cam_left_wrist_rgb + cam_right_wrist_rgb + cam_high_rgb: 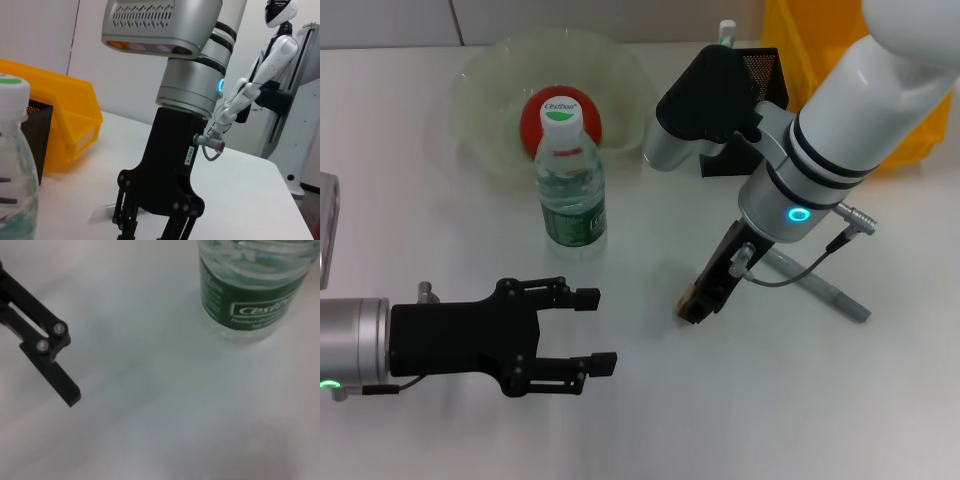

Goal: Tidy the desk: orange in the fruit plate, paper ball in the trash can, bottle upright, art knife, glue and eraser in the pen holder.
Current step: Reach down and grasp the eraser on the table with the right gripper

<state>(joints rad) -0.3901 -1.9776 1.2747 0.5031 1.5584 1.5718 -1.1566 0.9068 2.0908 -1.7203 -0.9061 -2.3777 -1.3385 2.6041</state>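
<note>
So on the left, the left gripper (600, 330) hangs low over the white desk (650, 420), pointing right, with its two black fingers clearly spread apart and nothing between them. One of those fingers (55, 375) also pokes into the right wrist view, near the bottle but not touching it.

Just beyond it the bottle (570, 180) stands upright with its white cap and green label, just behind the left gripper. Right behind the bottle is the clear fruit plate (480, 90), more of a bowl really, and the orange (532, 122) already sits inside it, partly hidden by the bottle cap.

Moving right, the right gripper (698, 305) points down at the desk, tip right at the surface, with something small and tan at its tip. Can't tell what that is, and I honestly can't tell whether the fingers are apart or together. The left wrist view shows this arm from the side but cuts the fingertips off.

Behind the right arm stands the black mesh pen holder (760, 70), with a white thing sticking out of it. A grey pen-like tool (825, 290), maybe the art knife, lies flat on the desk just right of the right gripper. A yellow bin (800, 40) sits at the far right.
</note>
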